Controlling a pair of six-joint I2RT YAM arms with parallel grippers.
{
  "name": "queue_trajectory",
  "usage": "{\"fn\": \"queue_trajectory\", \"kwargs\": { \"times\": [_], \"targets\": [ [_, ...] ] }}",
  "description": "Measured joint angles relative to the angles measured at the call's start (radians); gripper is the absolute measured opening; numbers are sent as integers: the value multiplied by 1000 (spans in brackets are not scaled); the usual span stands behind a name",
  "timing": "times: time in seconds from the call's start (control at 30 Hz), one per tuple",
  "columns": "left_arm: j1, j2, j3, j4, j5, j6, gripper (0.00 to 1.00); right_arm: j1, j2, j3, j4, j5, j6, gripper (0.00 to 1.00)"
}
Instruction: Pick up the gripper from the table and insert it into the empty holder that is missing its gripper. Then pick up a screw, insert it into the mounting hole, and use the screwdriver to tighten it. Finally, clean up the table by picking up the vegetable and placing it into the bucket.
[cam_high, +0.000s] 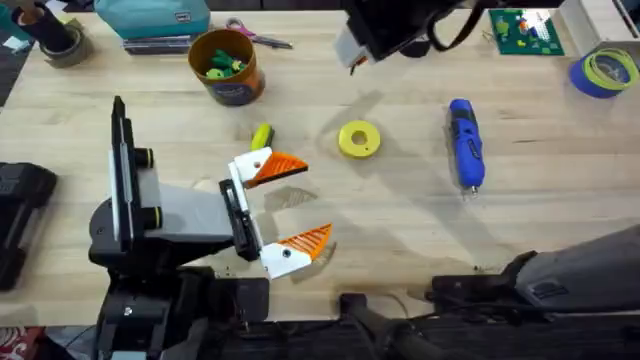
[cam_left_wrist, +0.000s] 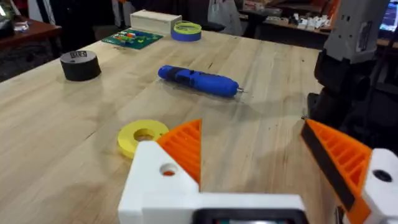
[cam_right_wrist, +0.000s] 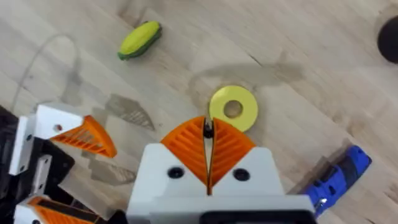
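Table holds one screwdriver (cam_high: 466, 143), one vegetable (cam_high: 262, 135), one bucket (cam_high: 226, 66); left jaws spread, right jaws pinched together.

The right arm (cam_high: 400, 30) rises dark and blurred at the overhead view's far edge, cut off there, a tiny dark thing pinched between its gripper's (cam_right_wrist: 208, 146) pads is too small to identify, and the bucket's (cam_high: 227, 66) contents are unclear.
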Motion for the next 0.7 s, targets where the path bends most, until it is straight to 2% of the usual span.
{"fn": "queue_trajectory", "kwargs": {
  "times": [0.7],
  "targets": [
    [0, 0, 0, 0, 0, 0, 986, 308, 0, 0, 52, 0, -15, 6]
  ]
}}
